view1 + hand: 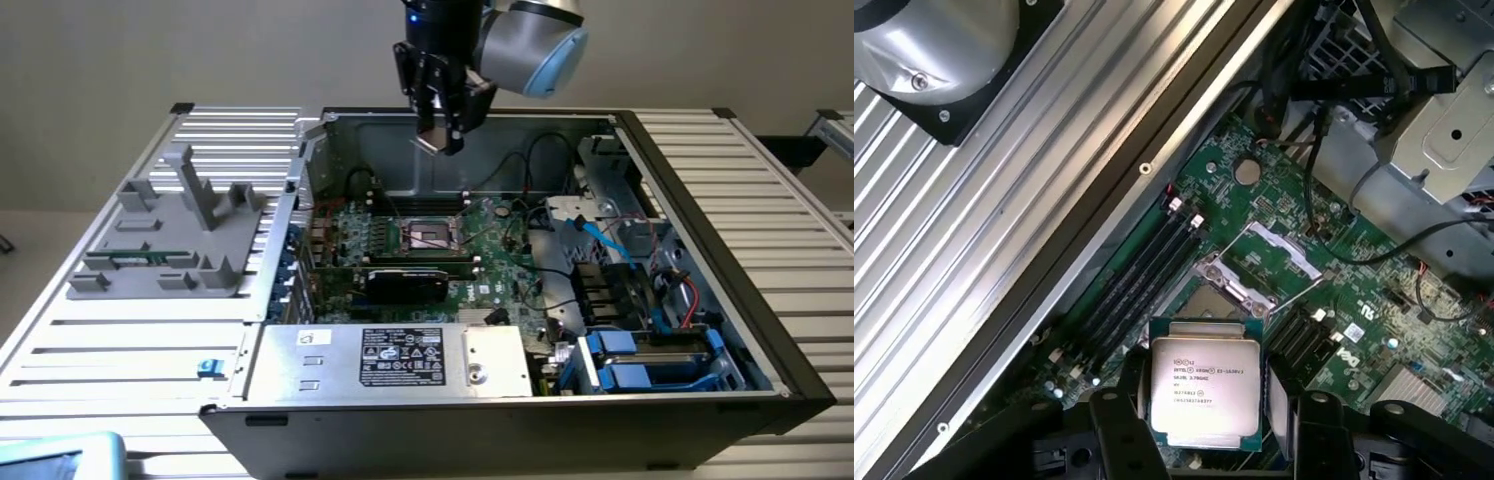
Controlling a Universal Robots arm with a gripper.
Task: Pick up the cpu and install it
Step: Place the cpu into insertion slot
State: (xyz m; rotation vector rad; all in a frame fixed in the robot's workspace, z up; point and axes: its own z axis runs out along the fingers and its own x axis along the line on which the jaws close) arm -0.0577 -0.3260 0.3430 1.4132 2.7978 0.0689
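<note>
The pincer [1206, 428] is clamped on the chip [1206, 385] — the square sits flat between its two fingers [1124, 430], printed metal top facing the wrist camera. Chip and pincer hang above the open socket [431, 235], well apart from it. Around the socket spreads the green board [501, 255] — inside the computer case [694, 215].

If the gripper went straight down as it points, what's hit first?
Probably the motherboard near the open socket, the cpu in the gripper touching first; exact alignment unclear.
</note>
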